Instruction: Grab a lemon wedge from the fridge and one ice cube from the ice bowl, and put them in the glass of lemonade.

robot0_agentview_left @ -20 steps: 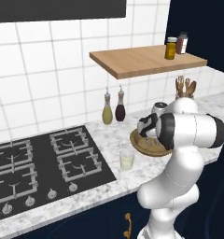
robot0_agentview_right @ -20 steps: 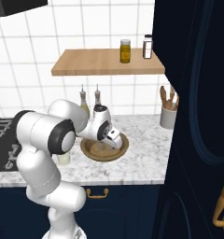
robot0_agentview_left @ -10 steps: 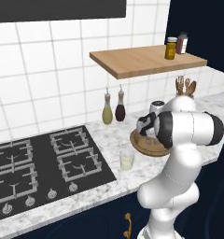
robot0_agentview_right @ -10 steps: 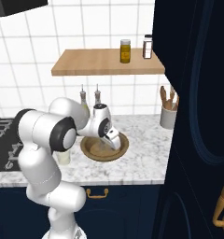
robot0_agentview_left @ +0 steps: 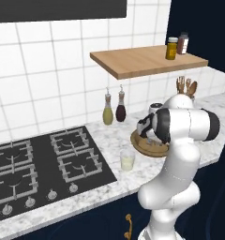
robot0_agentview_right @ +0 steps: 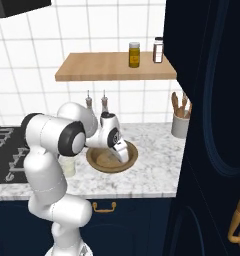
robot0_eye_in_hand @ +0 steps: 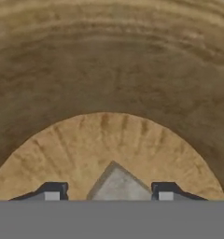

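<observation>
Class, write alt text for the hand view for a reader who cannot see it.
A pale grey ice cube sits between the open gripper jaws, close up. Behind it spreads the brown bowl, its floor lighter than its ridged wall.

The pincer (robot0_eye_in_hand: 106, 191) is still open around the ice cube (robot0_eye_in_hand: 117, 184).

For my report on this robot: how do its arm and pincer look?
The arm is glossy white, built of rounded segments with dark rings at the joints. The pincer has two small dark fingertips with pale pads. No cables are visible.
</observation>
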